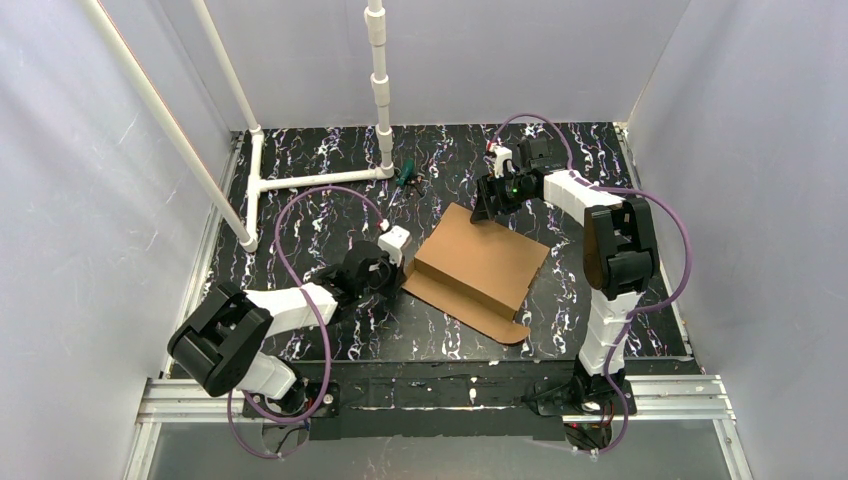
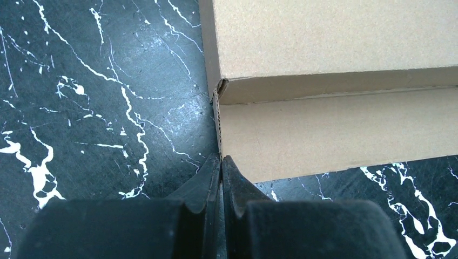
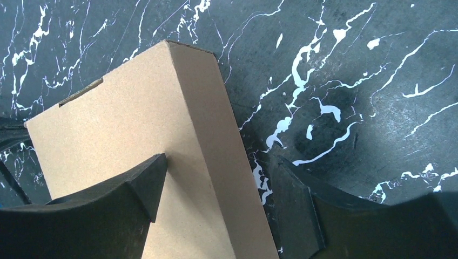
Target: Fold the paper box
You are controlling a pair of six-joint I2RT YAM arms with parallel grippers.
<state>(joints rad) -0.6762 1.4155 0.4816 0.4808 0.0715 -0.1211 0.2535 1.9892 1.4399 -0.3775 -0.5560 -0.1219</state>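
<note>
Diagonally set, the paper box [image 1: 485, 258] (partly folded) points its flap [image 1: 468, 312] nearward.

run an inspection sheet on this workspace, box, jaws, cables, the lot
surface: black, white-veined tabletop
job's things: paper box, brown cardboard, partly folded, one flat flap spread toward the arms
clutter: small green item by the pipe foot, too small to identify
jaws: left jaws shut, fingertips at the box's edge; right jaws open, fingertips astride the box's side wall
cables: purple cables loop from both arms, the left one over the tabletop
surroundings: white pipe frame at the back, pale walls on three sides
</note>
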